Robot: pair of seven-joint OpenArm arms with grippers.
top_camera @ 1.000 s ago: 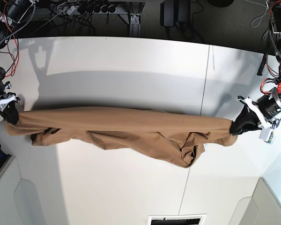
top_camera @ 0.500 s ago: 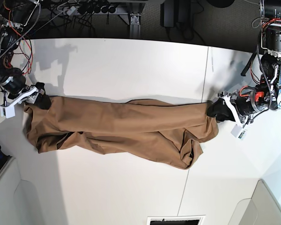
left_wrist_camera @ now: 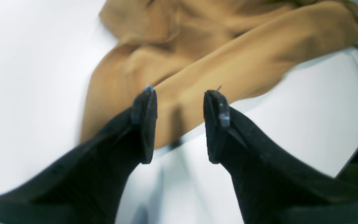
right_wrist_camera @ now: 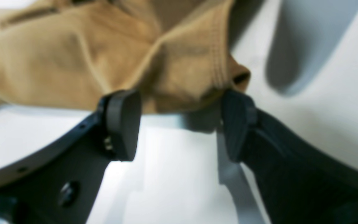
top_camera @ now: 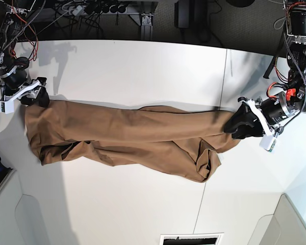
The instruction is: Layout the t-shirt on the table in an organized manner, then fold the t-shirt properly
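Observation:
The tan t-shirt (top_camera: 132, 135) lies as a long wrinkled band across the white table (top_camera: 143, 71), with a bunched lump near its right end. In the base view my left gripper (top_camera: 235, 125) sits at the shirt's right end. The left wrist view shows it open (left_wrist_camera: 180, 93), with cloth (left_wrist_camera: 228, 62) lying beyond and between the fingertips. At the shirt's left end is my right gripper (top_camera: 38, 98). In the right wrist view it stands wide open (right_wrist_camera: 179, 102), a stitched hem corner (right_wrist_camera: 225, 77) resting against one finger (right_wrist_camera: 236, 124).
A thin dark seam (top_camera: 222, 102) crosses the table just left of my left gripper. Cables and a power strip (top_camera: 92, 9) lie past the far edge. Grey rounded bins stand at the front left (top_camera: 10, 214) and front right (top_camera: 293, 219).
A second ago both grippers were shut on the shirt's ends and held it stretched. Both moved inward and toward the far side, then opened. The shirt now lies slack on the table.

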